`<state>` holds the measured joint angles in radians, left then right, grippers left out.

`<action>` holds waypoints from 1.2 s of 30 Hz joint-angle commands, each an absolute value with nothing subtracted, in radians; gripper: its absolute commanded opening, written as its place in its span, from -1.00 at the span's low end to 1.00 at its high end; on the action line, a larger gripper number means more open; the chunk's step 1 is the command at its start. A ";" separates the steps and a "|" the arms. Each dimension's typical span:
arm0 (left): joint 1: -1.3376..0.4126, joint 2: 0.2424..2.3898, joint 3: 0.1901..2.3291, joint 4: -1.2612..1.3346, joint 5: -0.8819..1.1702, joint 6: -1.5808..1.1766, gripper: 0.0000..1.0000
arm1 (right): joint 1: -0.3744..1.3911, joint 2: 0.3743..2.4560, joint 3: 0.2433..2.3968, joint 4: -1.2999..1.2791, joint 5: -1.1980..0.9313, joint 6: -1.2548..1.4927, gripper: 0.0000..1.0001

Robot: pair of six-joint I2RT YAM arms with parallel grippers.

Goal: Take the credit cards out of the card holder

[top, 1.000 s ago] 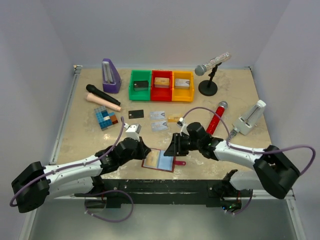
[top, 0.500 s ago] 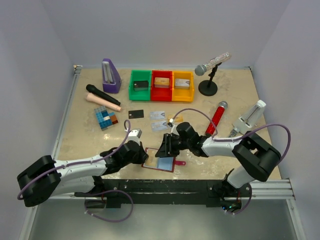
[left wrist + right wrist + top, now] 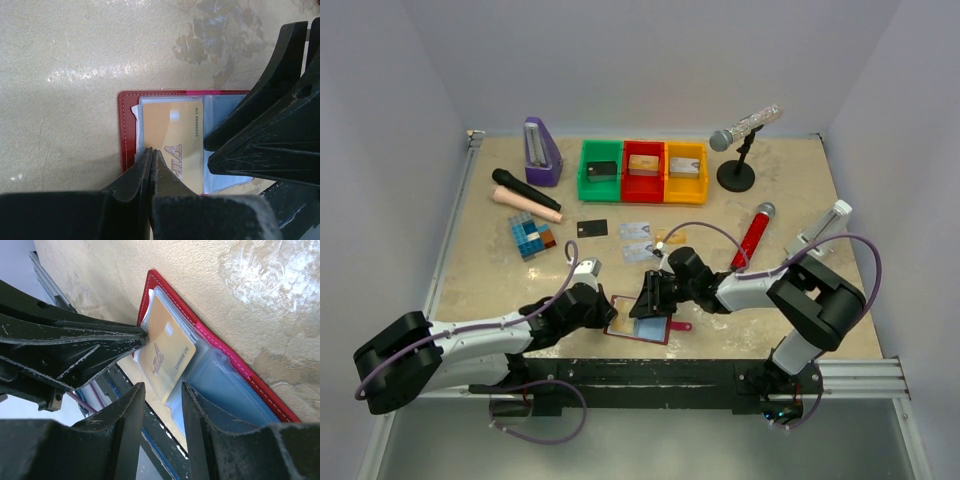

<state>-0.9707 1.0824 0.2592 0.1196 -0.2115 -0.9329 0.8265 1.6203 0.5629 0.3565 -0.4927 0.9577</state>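
Top view: the dark-red folding leather card holder lies open at the counter's 6 o'clock edge, with loose thin flat cards at its 12 o'clock. Left wrist view: the left gripper, jaws together, pins the holder's 9 o'clock border beside a pocketed gold-orange card; if it slips, the holder would likely drag. The right wrist view shows the right gripper, fingers apart, straddling that card's corner.
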 commanded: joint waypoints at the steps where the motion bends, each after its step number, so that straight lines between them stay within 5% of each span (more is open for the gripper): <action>1: -0.969 1.083 0.226 0.126 -0.199 -0.951 -1.00 | 0.833 1.634 0.594 0.400 -0.502 0.971 -0.21; 24: -0.973 0.899 0.196 0.025 -0.230 -0.979 -0.97 | 0.833 1.698 0.601 0.472 -0.528 1.002 -0.21; 36: -0.974 0.976 0.189 0.067 -0.199 -0.971 -1.00 | 0.833 1.709 0.606 0.520 -0.551 1.040 -0.21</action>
